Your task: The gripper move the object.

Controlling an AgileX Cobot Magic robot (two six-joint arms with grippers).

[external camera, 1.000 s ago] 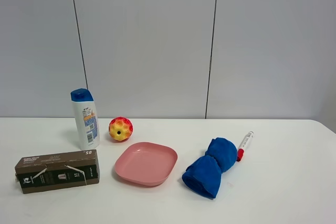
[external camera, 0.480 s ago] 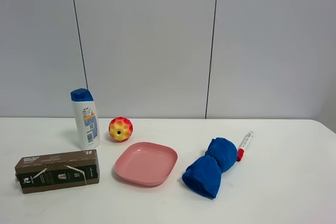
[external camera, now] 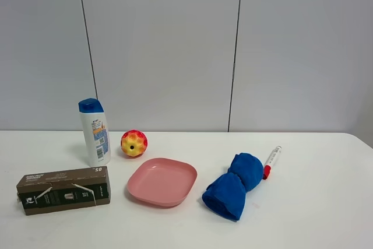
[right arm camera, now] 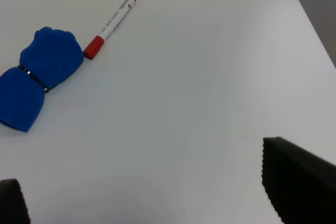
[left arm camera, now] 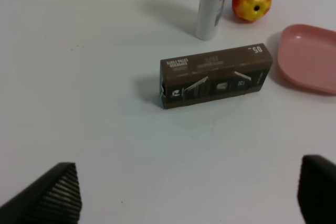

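Observation:
The white shampoo bottle (external camera: 95, 132) with a blue cap stands upright at the table's back left, next to a red-yellow ball (external camera: 134, 143). In the left wrist view only its lower body (left arm camera: 212, 4) shows. My left gripper (left arm camera: 186, 195) is open, its black fingertips (left arm camera: 52, 195) wide apart, well short of the bottle, with the brown box (left arm camera: 215, 76) in between. My right gripper (right arm camera: 168, 192) is open over bare table near the right edge. Neither gripper shows in the exterior high view.
A brown box (external camera: 63, 190) lies at the front left. A pink plate (external camera: 162, 181) sits in the middle. A blue cloth bundle (external camera: 234, 185) and a red-capped white marker (external camera: 271, 161) lie to the right. A grey panelled wall stands behind the table.

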